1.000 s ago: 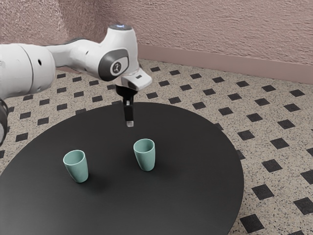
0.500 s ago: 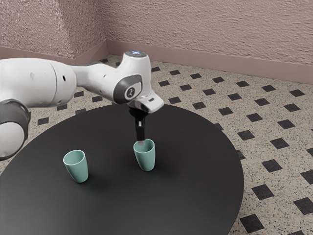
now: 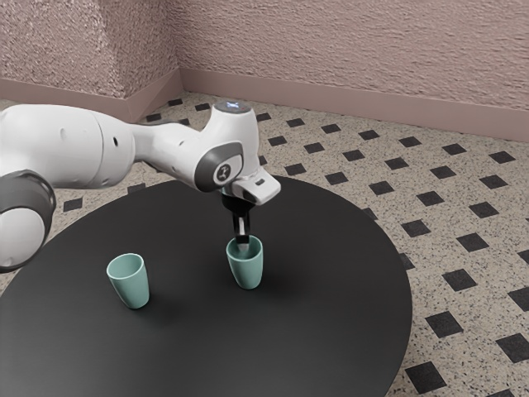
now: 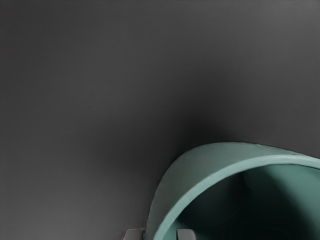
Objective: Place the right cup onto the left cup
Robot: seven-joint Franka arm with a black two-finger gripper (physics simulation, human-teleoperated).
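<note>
A single robotic arm lowers its black gripper to the mouth of the cup at the exterior view's right, apparently the "right cup" of the assignment, on a round black table. Whether the gripper is clamped on that cup or loose around its wall cannot be told. Seen from the exterior view, the gripper reaches the cup from twelve o'clock, its tip within the outline of the mouth; in the wrist view, the rim curves close by the tip. The cup stands upright, its long axis vertical and roughly in line with the downward-pointing gripper. Its partner, the left cup, stands upright and well apart, just below nine o'clock from it. The step at hand appears to be the grasp, with the stacking ahead. A firm hold on the wall, a straight lift and a carry toward nine o'clock would come next; an uneven pinch could tip the cup.
</note>
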